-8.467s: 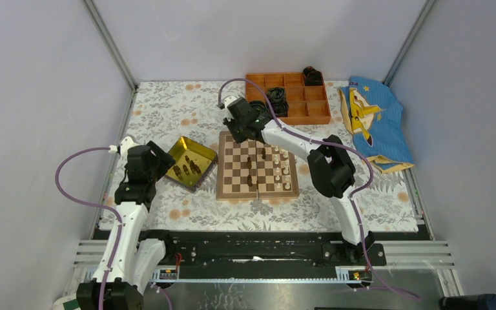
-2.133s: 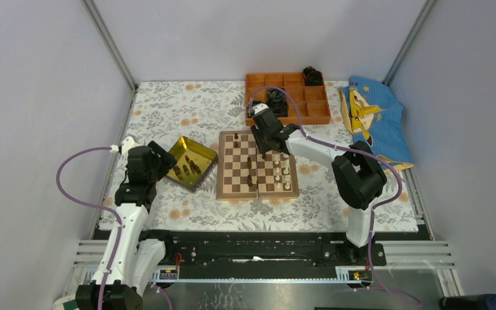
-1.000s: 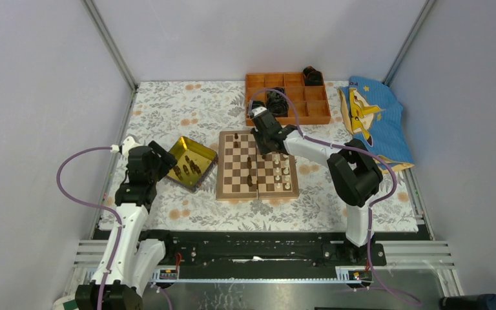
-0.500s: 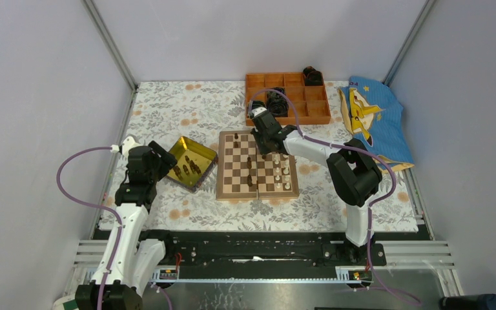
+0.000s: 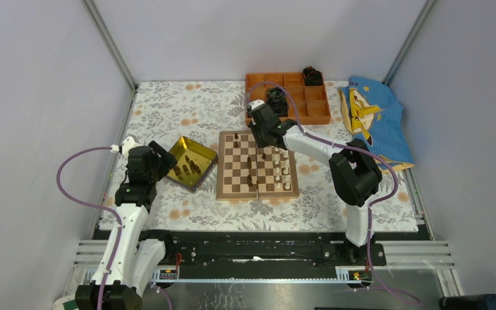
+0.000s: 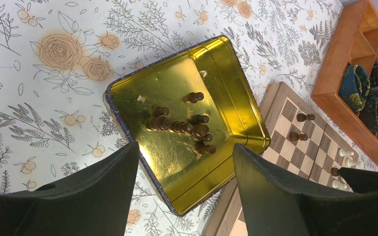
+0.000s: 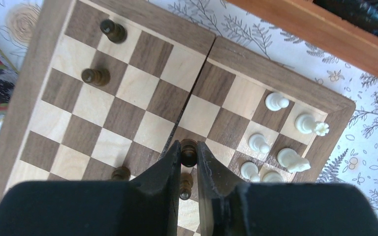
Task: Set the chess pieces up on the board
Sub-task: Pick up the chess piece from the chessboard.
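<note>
The board (image 5: 232, 182) lies mid-table and fills the right wrist view (image 7: 128, 118). My right gripper (image 7: 188, 153) is shut on a dark brown piece (image 7: 188, 147) and holds it over the board's centre seam; in the top view it hovers over the board's far half (image 5: 263, 137). Another dark piece (image 7: 185, 186) stands below between the fingers. Dark pieces (image 7: 96, 76) stand at the board's left, cream pieces (image 7: 275, 102) at its right. My left gripper (image 6: 186, 150) is open and empty above the gold tray (image 6: 172, 164), which holds several dark pieces (image 6: 182, 125).
An orange compartmented box (image 5: 297, 111) with black rolls (image 5: 274, 98) stands behind the board. A blue cloth (image 5: 374, 123) lies at the far right. The gold tray (image 5: 190, 147) sits left of the board. Grey walls enclose the table.
My right gripper left a dark piece at the board's far-left corner, moved to mid-board, shut on another dark piece, and has now shifted slightly toward the far side. The left arm has not moved.
</note>
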Available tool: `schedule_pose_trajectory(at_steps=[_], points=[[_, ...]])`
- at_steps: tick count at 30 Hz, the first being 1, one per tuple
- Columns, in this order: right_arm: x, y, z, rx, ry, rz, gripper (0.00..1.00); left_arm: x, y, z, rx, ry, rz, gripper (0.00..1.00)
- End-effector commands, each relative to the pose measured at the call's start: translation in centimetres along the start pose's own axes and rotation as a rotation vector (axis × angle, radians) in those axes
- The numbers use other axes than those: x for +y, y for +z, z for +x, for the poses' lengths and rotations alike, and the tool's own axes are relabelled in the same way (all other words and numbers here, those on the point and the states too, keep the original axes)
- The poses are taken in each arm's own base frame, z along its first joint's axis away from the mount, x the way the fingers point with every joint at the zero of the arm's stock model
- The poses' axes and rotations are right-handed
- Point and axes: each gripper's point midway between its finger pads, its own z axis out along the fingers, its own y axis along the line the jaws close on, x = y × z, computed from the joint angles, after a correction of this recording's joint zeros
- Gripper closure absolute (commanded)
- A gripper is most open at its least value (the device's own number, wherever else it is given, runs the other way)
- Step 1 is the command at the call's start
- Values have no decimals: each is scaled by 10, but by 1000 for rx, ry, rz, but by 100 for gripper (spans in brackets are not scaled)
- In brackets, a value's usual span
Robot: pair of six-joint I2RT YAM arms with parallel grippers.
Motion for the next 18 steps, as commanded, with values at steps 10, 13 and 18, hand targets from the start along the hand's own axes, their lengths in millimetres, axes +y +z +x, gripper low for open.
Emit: schedule_pose_trajectory(at_steps=[10,13,18], points=[[26,-10,-37,-50,-45,-50,98,-11,-2,-5,-30,-13,56,23],[39,-9,-39,-49,-68,-65,98,-11,-2,-6,-33,-15,58,23],[62,-7,-42,-49,-99,-86,98,-11,-3,-7,-37,-14,59,23]])
